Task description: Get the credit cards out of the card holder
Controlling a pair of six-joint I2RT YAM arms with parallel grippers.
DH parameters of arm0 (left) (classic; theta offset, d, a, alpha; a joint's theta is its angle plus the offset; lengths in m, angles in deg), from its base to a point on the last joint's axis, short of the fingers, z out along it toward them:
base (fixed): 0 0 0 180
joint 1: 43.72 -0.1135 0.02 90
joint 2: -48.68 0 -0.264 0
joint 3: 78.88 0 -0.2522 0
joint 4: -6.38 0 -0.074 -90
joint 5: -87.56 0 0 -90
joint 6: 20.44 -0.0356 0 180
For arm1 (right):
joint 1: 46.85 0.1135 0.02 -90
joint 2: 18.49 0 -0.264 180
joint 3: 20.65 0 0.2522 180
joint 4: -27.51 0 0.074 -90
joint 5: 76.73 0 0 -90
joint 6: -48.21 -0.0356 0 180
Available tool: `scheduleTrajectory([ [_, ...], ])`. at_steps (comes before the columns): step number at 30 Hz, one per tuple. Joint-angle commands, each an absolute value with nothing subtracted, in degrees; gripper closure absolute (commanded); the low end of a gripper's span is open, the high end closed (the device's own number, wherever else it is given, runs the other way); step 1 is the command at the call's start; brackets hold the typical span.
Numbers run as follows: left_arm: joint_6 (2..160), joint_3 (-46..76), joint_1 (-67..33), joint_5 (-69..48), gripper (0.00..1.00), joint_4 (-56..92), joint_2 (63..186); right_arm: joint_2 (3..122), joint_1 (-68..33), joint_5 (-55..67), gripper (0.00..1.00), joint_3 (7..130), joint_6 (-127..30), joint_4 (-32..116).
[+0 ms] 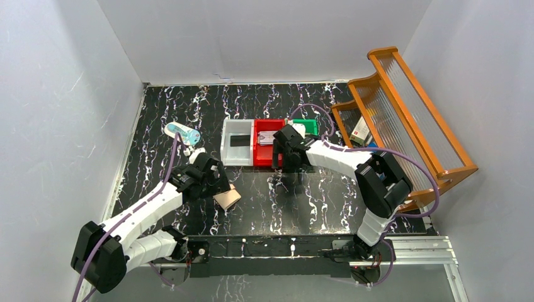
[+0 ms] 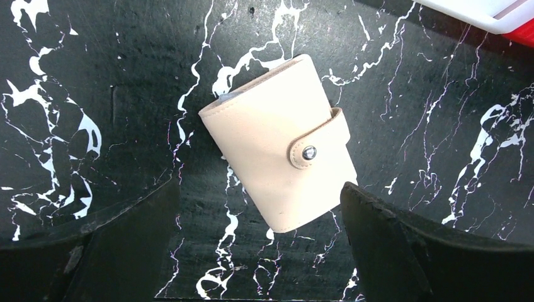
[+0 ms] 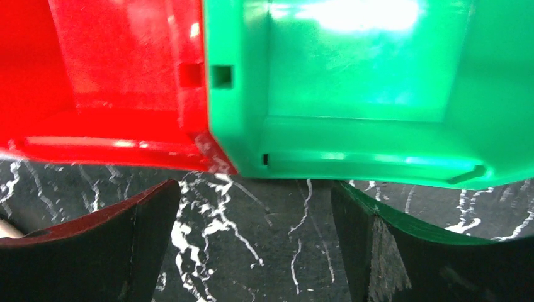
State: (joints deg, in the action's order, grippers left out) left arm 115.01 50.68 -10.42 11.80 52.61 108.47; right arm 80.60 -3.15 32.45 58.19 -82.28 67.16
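**Position.** The card holder (image 2: pixel 277 167) lies flat on the marble-patterned table (image 2: pixel 94 75), folded shut with its snap tab fastened. It sits skewed to the left gripper (image 2: pixel 259 187), which hovers over it with jaws spread wide and nothing held. The credit cards are not in view and are judged to be inside. A pale grey sliver at the holder's upper edge cannot be identified. The right gripper (image 3: pixel 255 189) is also wide and empty, low at the near walls of the red bin (image 3: pixel 113 75) and the green bin (image 3: pixel 352 82), well apart from the holder.

**Hazards.**
- The snap is closed, so squeezing across the fold would only clamp the cards in.
- The skew means one finger would meet a corner first, turning or sliding the holder on the smooth top.
- A flat, thin object offers little edge to get under, so the fingertips may scrape the table.

**Clearance.** There is bare table on every side of the holder, and the white bin (image 1: pixel 238 151) stands apart beyond it. The right gripper has no room ahead and is free backward and to both sides.
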Motion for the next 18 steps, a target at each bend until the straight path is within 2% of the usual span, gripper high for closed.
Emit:
scheduleTrajectory([
  [1,117.2,52.0,-10.4,13.0,0.02,52.3,107.9,76.5,-2.1,24.4,0.03,57.9,-80.3,64.5],
  [8,124.2,54.8,-10.4,14.4,0.13,52.5,104.9,74.0,3.9,12.1,0.21,54.2,-85.0,51.7],
  [12,128.8,56.3,-10.4,19.1,0.19,55.1,98.5,79.0,8.9,12.4,0.25,59.7,-85.8,50.5],
  [18,139.3,58.8,-10.3,28.3,0.29,61.8,84.7,88.8,13.5,13.0,0.37,67.9,-85.3,49.9],
])
